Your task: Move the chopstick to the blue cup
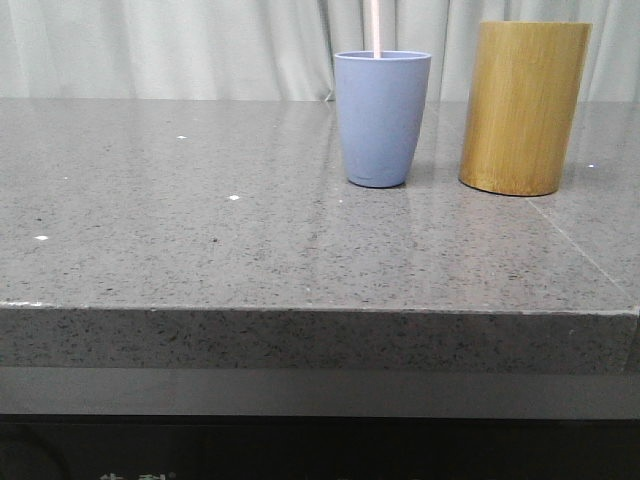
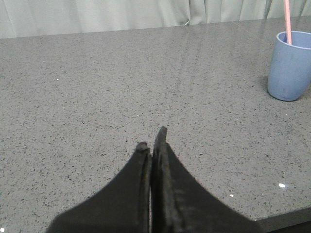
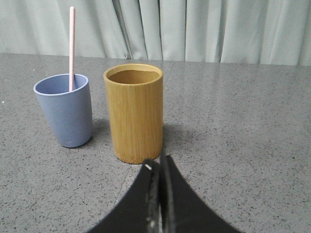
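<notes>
The blue cup (image 1: 382, 118) stands upright on the grey stone table (image 1: 200, 240), with a pale pink chopstick (image 1: 375, 28) rising from it. The left wrist view has the cup (image 2: 290, 66) far off to one side with the chopstick (image 2: 287, 22) inside. In the right wrist view the cup (image 3: 65, 109) and chopstick (image 3: 72, 46) stand beside the bamboo cylinder. My left gripper (image 2: 152, 140) is shut, holding nothing, over bare table. My right gripper (image 3: 158, 164) is shut and empty too, just short of the cylinder's base. Neither arm shows in the front view.
A taller yellow-brown bamboo cylinder (image 1: 523, 106) stands right of the cup; its inside (image 3: 133, 75) looks empty. Pale curtains hang behind the table. The table's front edge (image 1: 320, 310) runs across the front view.
</notes>
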Available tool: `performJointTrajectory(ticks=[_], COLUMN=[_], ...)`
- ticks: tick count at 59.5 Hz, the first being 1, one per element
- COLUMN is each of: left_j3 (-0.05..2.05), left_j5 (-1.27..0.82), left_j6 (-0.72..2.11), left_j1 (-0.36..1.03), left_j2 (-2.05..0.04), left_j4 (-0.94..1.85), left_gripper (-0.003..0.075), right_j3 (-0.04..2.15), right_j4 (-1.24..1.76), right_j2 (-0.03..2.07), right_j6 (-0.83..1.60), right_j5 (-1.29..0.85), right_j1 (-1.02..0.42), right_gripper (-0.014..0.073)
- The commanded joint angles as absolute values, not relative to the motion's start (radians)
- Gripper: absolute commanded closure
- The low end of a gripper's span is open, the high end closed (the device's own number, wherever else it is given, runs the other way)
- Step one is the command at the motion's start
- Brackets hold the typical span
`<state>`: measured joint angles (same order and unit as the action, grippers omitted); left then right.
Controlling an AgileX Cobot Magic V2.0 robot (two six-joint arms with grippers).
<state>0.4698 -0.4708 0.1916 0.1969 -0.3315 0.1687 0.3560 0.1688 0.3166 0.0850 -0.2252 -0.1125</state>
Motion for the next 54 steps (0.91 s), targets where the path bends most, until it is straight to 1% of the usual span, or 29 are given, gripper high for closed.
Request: performJointTrajectory(ticks=[1, 13, 29, 38, 46, 54], left_j3=[0.496, 0.454, 0.246, 0.146, 0.084, 0.02], left_j5=[-0.39, -0.352, -0.245, -0.238, -0.188, -0.111], left_j6=[0.193, 0.193, 0.19, 0.19, 0.165, 0.075], left_j1=[0.203, 0.203, 0.135, 0.102, 0.063, 0.035], left_j2=[-0.339, -0.305, -0.07, 0.035, 0.031, 0.031], left_j4=[0.183, 0.183, 0.183, 0.183, 0.17, 0.138], left_gripper=[0.0739, 0.0739, 0.0739, 0.0739, 0.0739, 0.0739], right_j3=[0.382, 0.382, 0.382, 0.382, 0.382, 0.382], right_j4=[0.173, 0.173, 0.173, 0.173, 0.173, 0.173], right_j2=[0.323, 0.323, 0.323, 0.323, 0.324, 0.324], right_j6=[0.093, 0.093, 0.093, 0.093, 0.093, 0.093], right_j5=[-0.138, -0.138, -0.138, -0.139, -0.14, -0.14], right_j1=[-0.108, -0.108, -0.108, -0.108, -0.108, -0.108], right_gripper=[0.0662, 0.0662, 0.0662, 0.0662, 0.0662, 0.0662])
